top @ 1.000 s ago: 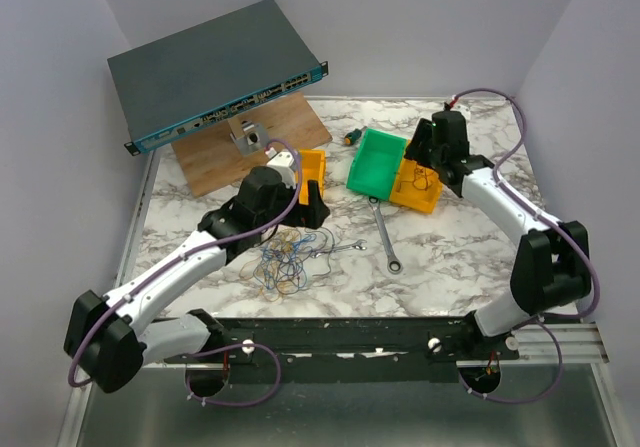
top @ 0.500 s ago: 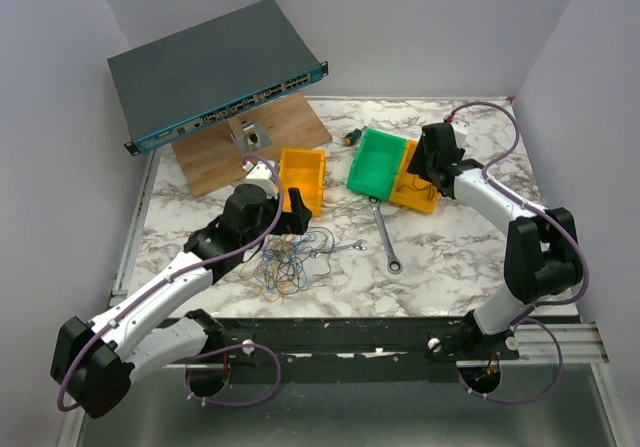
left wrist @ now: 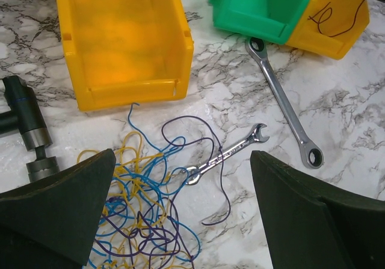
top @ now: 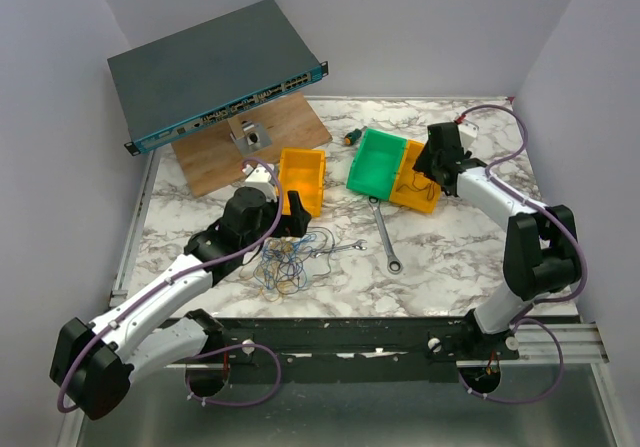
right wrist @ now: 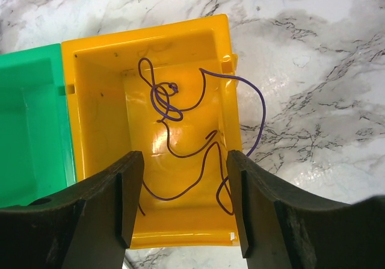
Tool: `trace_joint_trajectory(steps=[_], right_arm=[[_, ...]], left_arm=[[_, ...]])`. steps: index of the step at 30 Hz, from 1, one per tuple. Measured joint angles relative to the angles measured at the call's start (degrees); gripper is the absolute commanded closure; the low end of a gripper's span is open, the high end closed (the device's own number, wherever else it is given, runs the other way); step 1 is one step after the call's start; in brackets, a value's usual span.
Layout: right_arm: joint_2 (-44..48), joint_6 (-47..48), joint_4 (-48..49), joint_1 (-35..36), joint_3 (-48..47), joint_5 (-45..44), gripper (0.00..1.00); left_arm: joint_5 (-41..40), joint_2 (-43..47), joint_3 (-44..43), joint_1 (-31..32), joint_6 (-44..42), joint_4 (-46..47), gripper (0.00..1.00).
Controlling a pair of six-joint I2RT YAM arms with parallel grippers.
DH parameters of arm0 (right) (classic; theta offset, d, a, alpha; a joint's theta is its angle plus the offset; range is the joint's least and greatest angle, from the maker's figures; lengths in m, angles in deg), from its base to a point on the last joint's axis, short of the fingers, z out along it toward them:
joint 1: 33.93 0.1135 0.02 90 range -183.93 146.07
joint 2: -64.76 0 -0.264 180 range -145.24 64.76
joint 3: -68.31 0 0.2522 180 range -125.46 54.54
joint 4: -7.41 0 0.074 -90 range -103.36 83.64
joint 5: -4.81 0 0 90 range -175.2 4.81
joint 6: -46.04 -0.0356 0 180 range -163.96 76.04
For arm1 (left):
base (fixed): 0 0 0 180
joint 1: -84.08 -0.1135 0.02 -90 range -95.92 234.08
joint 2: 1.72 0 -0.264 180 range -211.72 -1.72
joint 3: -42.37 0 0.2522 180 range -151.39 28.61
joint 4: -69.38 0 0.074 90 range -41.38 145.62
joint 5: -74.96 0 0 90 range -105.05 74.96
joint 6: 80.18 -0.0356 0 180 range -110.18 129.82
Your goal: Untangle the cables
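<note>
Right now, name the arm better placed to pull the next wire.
Left. The open left gripper hangs over the cables; the right gripper is over the yellow bin beside the green bin.

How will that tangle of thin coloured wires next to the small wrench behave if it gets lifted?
Probably floppy: the wires lie in loose curls flat on the marble table, so they would likely droop and trail. Likely very light, being hair-thin. One purple strand appears to cross the small wrench, so it might snag or drag it.
</note>
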Motion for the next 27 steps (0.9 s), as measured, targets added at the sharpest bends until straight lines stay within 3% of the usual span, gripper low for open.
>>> trace_joint_trajectory(steps=[12, 20, 27], right_arm=[[4.52, -0.35, -0.20, -3.52, 0.59, -0.31, 0.37], [6.25, -4.59, 4.52, -13.90, 8.20, 9.75, 0.39], [7.43, -10.40, 18.73, -18.88, 18.99, 23.04, 0.48]], left_arm=[[-0.15, 1.38, 0.37, 0.00, -0.48, 0.79, 0.01], [-0.04, 1.31, 0.92, 0.00, -0.50, 1.29, 0.01], [0.46, 1.22, 1.27, -0.02, -0.48, 2.14, 0.01]])
